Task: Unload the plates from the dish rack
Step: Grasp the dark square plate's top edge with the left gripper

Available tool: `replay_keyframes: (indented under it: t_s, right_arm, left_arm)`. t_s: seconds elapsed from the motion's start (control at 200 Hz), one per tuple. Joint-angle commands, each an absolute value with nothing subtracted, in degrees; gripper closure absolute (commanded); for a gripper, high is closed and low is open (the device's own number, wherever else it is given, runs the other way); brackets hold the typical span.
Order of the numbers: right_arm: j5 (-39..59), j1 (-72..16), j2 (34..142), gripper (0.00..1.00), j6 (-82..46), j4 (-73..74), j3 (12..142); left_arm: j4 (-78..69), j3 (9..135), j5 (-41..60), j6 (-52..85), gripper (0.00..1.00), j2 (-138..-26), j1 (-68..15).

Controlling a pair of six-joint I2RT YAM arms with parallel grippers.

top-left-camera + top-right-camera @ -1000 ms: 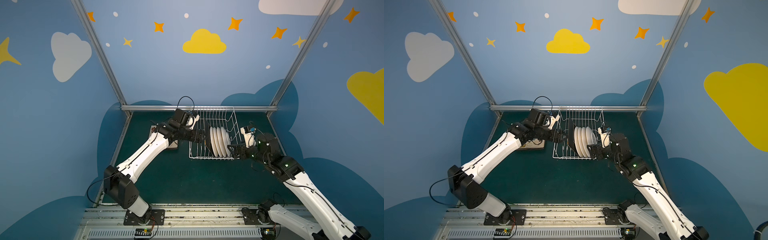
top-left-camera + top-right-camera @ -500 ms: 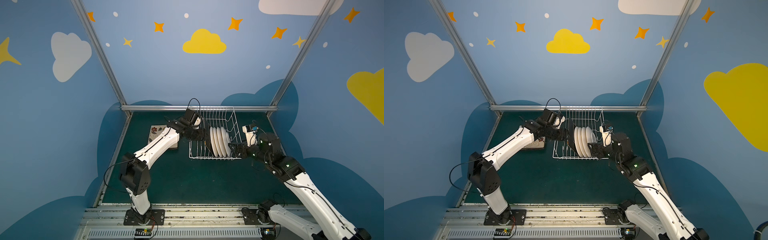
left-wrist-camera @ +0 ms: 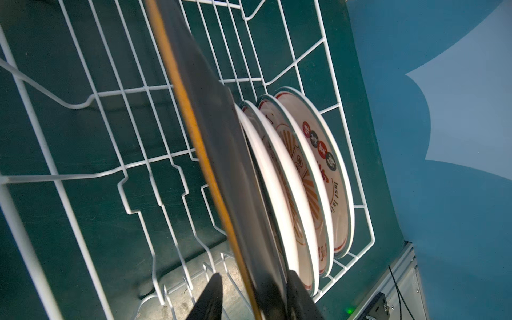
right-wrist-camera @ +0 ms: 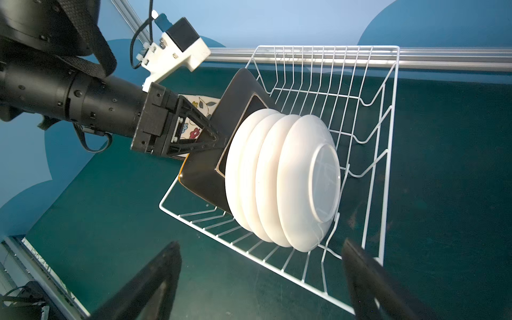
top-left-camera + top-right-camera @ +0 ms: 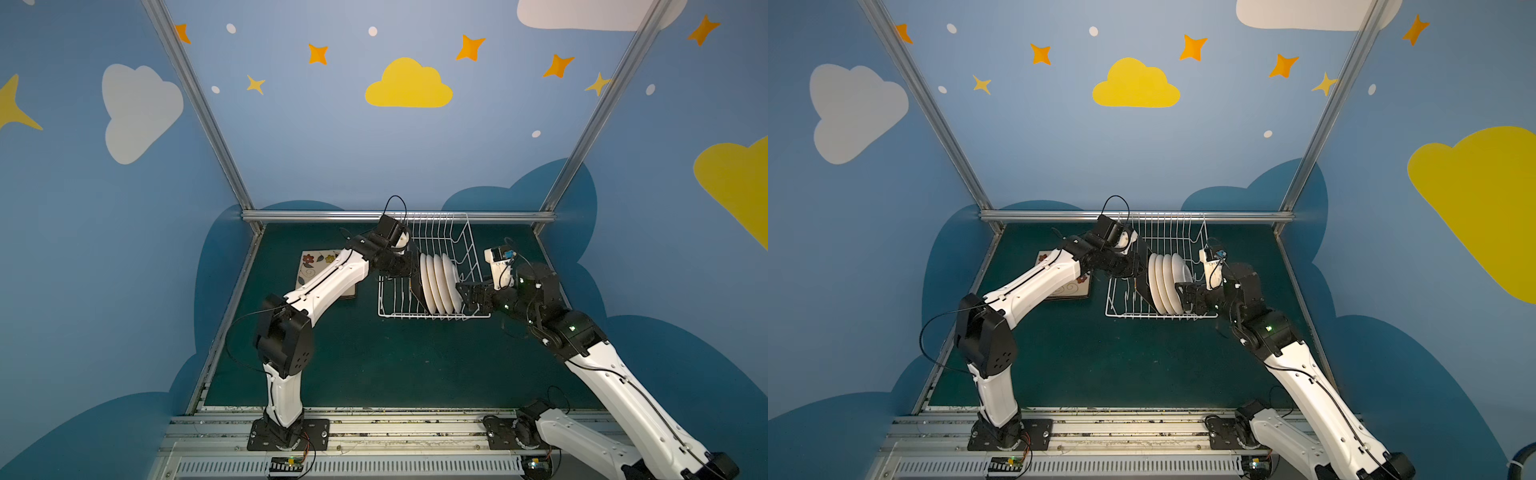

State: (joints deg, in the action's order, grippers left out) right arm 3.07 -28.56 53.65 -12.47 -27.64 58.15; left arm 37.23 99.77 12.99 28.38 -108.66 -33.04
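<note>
On the table [image 5: 374, 365], past mid-depth and right of centre: rack [image 5: 432, 317], long axis 6–12 in both top views.

Nearest is the right gripper [image 5: 467, 296], by the rack's 4 o'clock corner and pointing toward 9. Its jaws are spread wide with nothing between them. In the right wrist view both fingers are well apart and clear of the plates.

Next in: four white plates [image 5: 441, 282] on edge in the rack's near half. They're packed in a row running 9–3 and lean a bit. Backs with foot rings face 3, printed fronts face 9.

At the row's 9 o'clock end, black plate [image 5: 417, 286] stands on one straight side. Its black back faces 3 and sits right against the first white one.

Left gripper [image 5: 409, 269] comes in from 9–10 and straddles that plate's rim, one finger on each side. It's partly open. The left wrist view shows a gap between one finger and the rim, so it's not clamped.

At the rack's 9 o'clock, flat on the table: patterned square plate [image 5: 316, 262], face up, partly under the left arm. Can't tell how many lie beneath it.

Rack's far rim sits by the back rail [image 5: 332, 216].
</note>
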Motion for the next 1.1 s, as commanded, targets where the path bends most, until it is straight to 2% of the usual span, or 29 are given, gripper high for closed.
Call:
replay_keyframes:
  t_s: [0.0, 0.15, 0.305, 0.621, 1.096]
  right_arm:
    - [3.25, -28.19, 53.09, 0.1, -13.14, -25.89, 57.75]
    - [3.78, -28.0, 53.19, 0.1, -12.92, -25.63, 57.99]
    - [3.96, -27.92, 53.27, 0.1, -12.92, -25.55, 57.85]
    - [3.7, -27.77, 53.0, 0.1, -12.31, -26.1, 58.43]
    - [3.78, -27.55, 52.84, 0.1, -11.94, -26.26, 58.8]
  left_arm:
    - [38.02, 101.29, 13.01, 29.18, 0.63, -110.16, -33.05]
    - [39.06, 102.37, 13.01, 29.24, 0.74, -110.74, -33.14]
    - [39.46, 102.66, 13.01, 30.43, 0.79, -110.74, -33.13]
    - [38.63, 101.78, 14.81, 34.63, 0.97, -110.74, -33.7]
    - [37.18, 101.54, 13.75, 37.8, 0.97, -106.34, -34.17]
